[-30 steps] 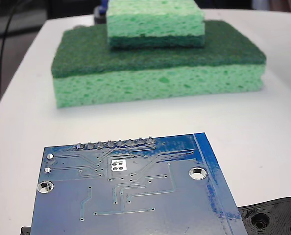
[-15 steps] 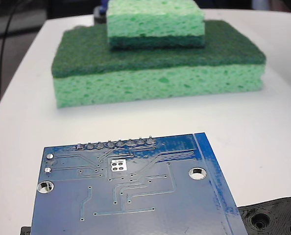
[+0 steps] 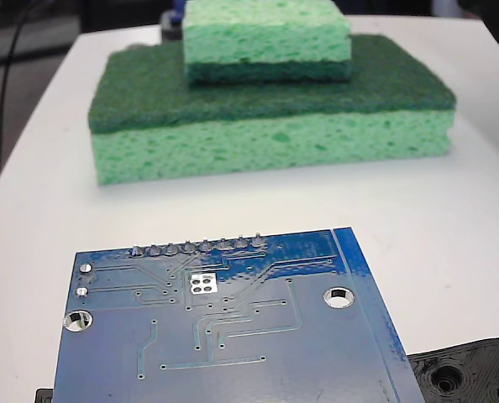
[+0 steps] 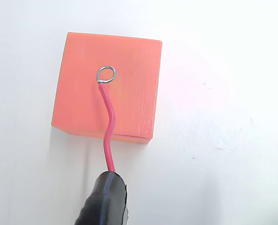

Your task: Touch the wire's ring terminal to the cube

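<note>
Ring terminal of red wire poised over orange cube on white desk; contact unclear; jaws' state cannot be told. Risk: flexible wire bends, ring slides off

We find no readable text, label, brand, number or sign anywhere. In the fixed view, the blue circuit board shows us only copper traces, solder points and a small white patch with four dots, no letters or digits we can make out. The two stacked green sponges carry no print, and neither does the black part at the lower right corner. In the wrist view, the orange cube has plain faces, and we see no marking on the red wire, its black plug end or the white table.
</note>
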You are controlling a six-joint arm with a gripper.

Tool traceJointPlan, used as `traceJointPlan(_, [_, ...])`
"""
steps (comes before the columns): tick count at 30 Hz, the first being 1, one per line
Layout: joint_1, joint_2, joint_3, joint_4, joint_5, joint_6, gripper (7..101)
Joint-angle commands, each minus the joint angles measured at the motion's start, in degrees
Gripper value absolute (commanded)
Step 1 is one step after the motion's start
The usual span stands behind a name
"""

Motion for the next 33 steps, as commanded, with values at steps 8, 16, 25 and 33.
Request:
traceJointPlan(8, [0.4, -0.7, -0.6, -0.5, -0.4, -0.3, 100.3])
traceJointPlan(16, [0.5, -1.1, -1.1, -0.4, -0.5, -0.4, 100.3])
traceJointPlan(25, [0.7, -1.7, -1.7, 0.4, -0.6, -0.3, 100.3])
traceJointPlan(33, [1.2, -1.1, -2.7, 0.9, -0.4, -1.9, 100.3])
